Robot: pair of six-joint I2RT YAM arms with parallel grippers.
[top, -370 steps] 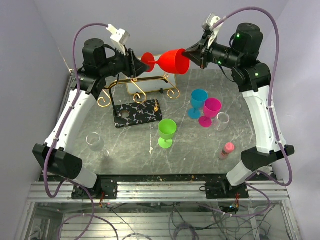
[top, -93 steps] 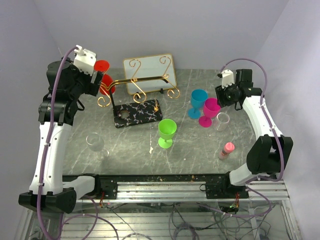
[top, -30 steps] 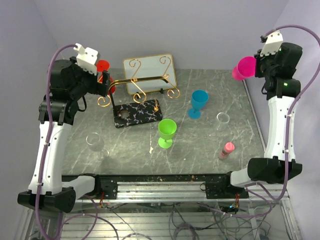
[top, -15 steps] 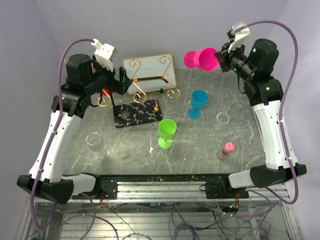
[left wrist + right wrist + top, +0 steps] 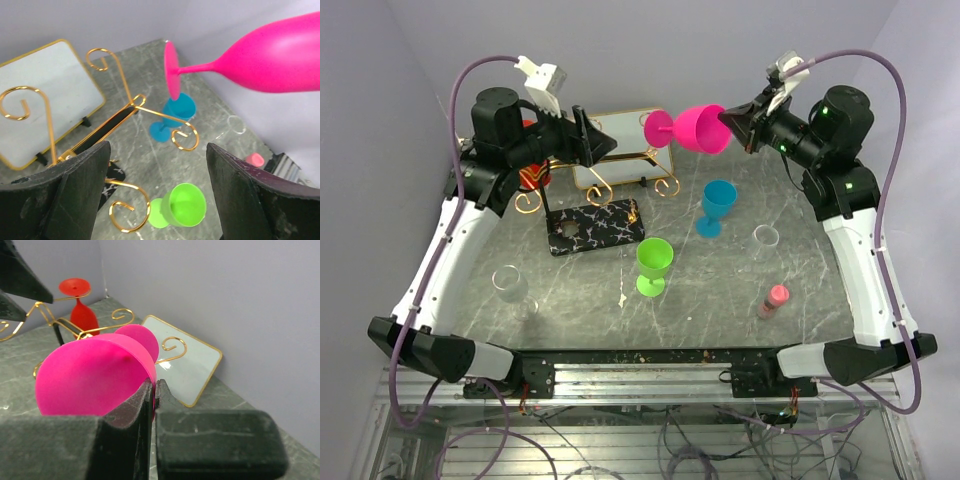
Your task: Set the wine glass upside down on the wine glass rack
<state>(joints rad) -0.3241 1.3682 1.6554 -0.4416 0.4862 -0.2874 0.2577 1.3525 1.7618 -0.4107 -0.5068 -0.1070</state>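
A pink wine glass [image 5: 698, 128] hangs sideways in the air above the back of the table, its foot [image 5: 171, 70] pointing left. My right gripper [image 5: 154, 389] is shut on its rim. My left gripper [image 5: 608, 146] stands open just left of the foot, apart from it, with nothing between its fingers [image 5: 80, 192]. Below is the wine glass rack [image 5: 597, 190], gold wire on a black marbled base [image 5: 595, 228]. A red wine glass [image 5: 80, 307] hangs upside down at the rack's left end.
A gold-rimmed white tray [image 5: 625, 135] leans behind the rack. A blue glass [image 5: 718, 203], a green glass [image 5: 654, 262], two clear glasses [image 5: 508, 285] [image 5: 765, 236] and a small pink bottle [image 5: 775, 298] stand on the grey table.
My right arm swung the pink glass left, from the right wall to above the rack. My left gripper left the red glass and moved right toward the pink glass's foot.
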